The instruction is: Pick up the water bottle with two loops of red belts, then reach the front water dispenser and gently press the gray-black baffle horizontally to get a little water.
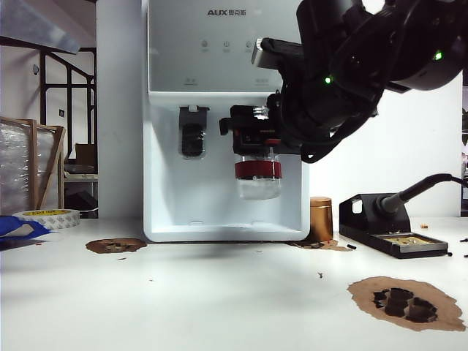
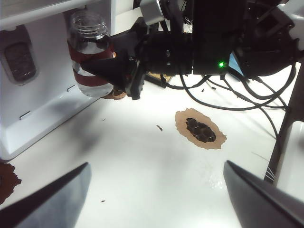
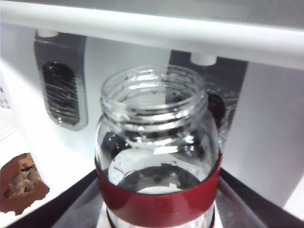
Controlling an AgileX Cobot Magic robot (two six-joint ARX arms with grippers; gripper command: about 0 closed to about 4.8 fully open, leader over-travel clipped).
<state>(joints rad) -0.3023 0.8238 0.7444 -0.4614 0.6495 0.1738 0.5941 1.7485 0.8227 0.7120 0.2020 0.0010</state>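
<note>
The water bottle (image 1: 257, 178), a small clear glass jar with a narrower threaded neck and wide red bands around its body, is held upright in the air inside the recess of the water dispenser (image 1: 168, 110), a tall white AUX unit with a gray upper panel. In the right wrist view the bottle's open mouth (image 3: 154, 95) is seen directly in front of the gray-black baffle (image 3: 223, 90), the right-hand dark tap lever with a light clip on top; whether glass and lever touch cannot be told. The matching left-hand lever (image 1: 193, 131) stands free beside it. The right gripper (image 2: 111, 71) is clamped on the bottle's banded body, one black finger on each side. The left gripper (image 2: 154, 190) hangs well back over the white table (image 1: 219, 300), its two dark fingers spread wide with nothing between them. A copper-brown cylinder (image 1: 320, 218) stands just right of the dispenser, and a black soldering station (image 1: 391, 227) lies further right.
</note>
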